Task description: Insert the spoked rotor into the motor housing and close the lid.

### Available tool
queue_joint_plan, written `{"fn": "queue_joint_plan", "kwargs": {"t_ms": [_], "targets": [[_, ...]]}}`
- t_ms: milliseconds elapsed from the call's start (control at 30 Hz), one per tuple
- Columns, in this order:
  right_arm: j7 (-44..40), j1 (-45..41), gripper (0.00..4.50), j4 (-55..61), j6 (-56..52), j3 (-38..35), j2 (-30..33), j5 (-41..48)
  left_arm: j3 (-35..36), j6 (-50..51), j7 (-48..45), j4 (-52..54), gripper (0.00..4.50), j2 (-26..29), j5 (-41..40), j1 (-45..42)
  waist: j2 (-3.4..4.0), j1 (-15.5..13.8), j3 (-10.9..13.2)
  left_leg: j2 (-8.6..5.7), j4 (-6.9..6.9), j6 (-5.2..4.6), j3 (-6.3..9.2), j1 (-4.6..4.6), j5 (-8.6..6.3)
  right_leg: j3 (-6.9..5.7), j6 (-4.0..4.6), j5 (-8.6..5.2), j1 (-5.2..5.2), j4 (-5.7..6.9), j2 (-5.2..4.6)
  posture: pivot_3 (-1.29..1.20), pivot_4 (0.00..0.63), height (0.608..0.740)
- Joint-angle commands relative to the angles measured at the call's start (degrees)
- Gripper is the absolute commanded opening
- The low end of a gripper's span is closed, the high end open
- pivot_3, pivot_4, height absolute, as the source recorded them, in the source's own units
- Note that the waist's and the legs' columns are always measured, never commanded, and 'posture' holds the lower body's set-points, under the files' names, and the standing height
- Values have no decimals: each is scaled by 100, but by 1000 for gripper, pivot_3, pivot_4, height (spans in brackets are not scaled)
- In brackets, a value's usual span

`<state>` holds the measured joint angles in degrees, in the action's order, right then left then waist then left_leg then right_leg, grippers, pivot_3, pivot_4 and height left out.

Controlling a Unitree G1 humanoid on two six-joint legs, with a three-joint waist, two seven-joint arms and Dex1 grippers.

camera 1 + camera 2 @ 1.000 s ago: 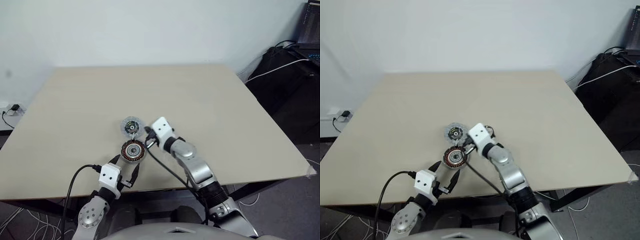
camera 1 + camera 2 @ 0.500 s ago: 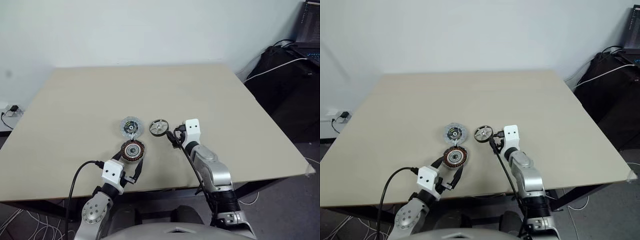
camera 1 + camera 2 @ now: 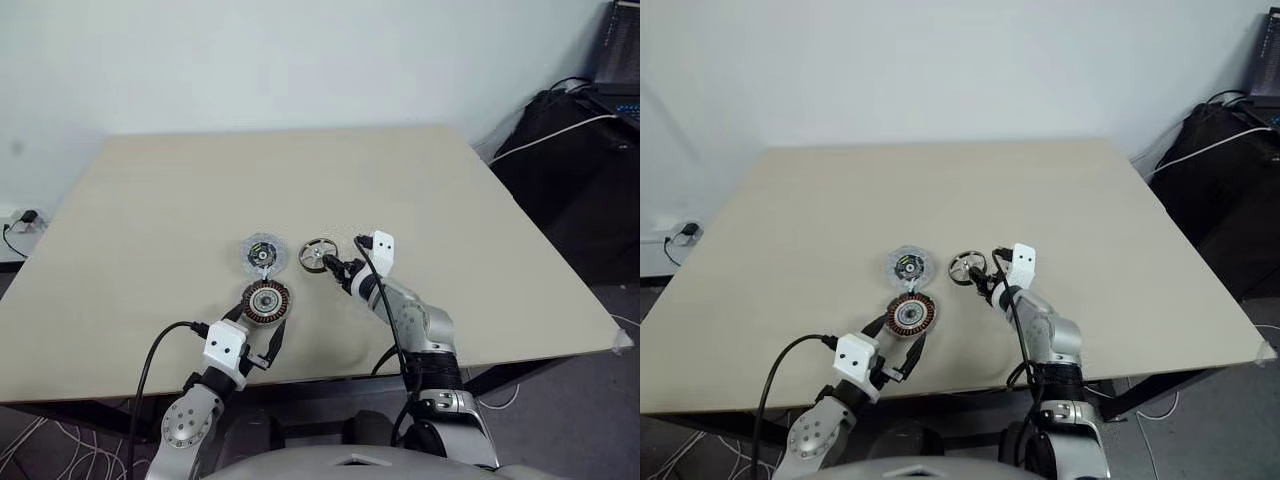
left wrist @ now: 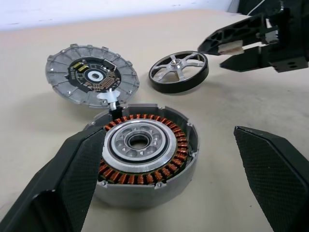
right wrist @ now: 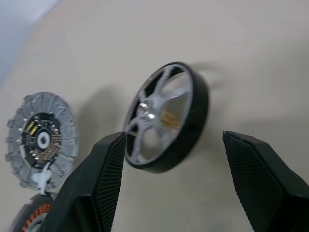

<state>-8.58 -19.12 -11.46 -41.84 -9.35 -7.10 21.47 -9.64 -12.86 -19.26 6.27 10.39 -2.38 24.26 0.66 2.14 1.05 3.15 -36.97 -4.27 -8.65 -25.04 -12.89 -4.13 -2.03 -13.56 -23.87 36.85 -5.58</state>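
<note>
Your right pincer [image 3: 338, 268] has swung away from the copper-wound round motor housing [image 3: 266, 301] and now sits spread beside the small silver spoked rotor [image 3: 318, 254], which lies free on the beige counter [image 3: 400, 190]. Your left pincer [image 3: 253, 335], fingers spread wide, flanks the housing. The pale grey round lid [image 3: 264, 252] lies touching the housing's far edge.

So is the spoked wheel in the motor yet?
No, out: the spoked wheel lies flat on the table, apart from the motor.
</note>
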Motion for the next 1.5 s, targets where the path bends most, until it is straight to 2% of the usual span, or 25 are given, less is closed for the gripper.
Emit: {"fn": "queue_joint_plan", "kwargs": {"t_ms": [33,267,367,600,633,833,1033,1200,1300,1500], "targets": [[-103,-127,3422,-78,-14,91,-180,178,-13,-81,12,134,4500,6,5,-6,0,3,0,-1,-1,0,-1,0,0,0,0,0,0,0,0,0,0,740],[-116,-264,3422,-439,85,-22,-237,343,-5,-66,53,181,4500,3,3,0,1,9,0,0,0,0,1,2,0,0,0,0,0,2,0,0,0,740],[-99,-322,2847,-615,144,-202,-271,481,4,-55,58,199,4500,10,0,-1,1,10,0,0,0,0,0,2,0,0,0,0,0,2,1,0,0,740],[-88,-268,517,-676,178,-306,-250,574,0,-37,54,218,4500,16,-1,-3,1,10,0,0,0,0,-1,1,0,0,-1,1,0,1,1,0,0,740],[-84,-261,349,-676,180,-307,-241,579,-4,-30,55,218,4500,13,1,-9,1,10,-1,0,0,0,-1,1,0,0,-1,1,1,2,1,0,0,740],[-81,-115,350,-373,8,-365,-227,740,-19,-7,58,218,4500,-3,-3,-17,2,2,-1,0,0,0,0,1,0,0,-1,1,0,2,-2,0,0,740],[-333,327,350,676,-758,-296,-87,1339,-31,9,93,242,4500,-31,8,9,4,2,0,0,1,0,0,-4,0,1,0,0,-3,-3,-4,0,0,740],[-567,786,350,1525,-1605,-34,160,1870,-34,-6,93,220,4500,-41,3,37,5,14,1,4,2,0,3,-5,-1,1,0,0,-5,-3,-12,0,0,740],[-878,1028,350,1961,-2092,433,381,2086,-13,-52,57,147,4500,-19,-20,37,6,16,2,10,1,0,3,-3,-1,3,-1,-1,-6,-2,-9,0,0,740],[-1011,1016,350,2024,-2357,930,383,2139,37,-236,10,-98,4500,16,-35,50,4,-5,2,12,1,0,4,-2,-1,2,-8,-5,-5,-3,-9,0,0,740]]}}
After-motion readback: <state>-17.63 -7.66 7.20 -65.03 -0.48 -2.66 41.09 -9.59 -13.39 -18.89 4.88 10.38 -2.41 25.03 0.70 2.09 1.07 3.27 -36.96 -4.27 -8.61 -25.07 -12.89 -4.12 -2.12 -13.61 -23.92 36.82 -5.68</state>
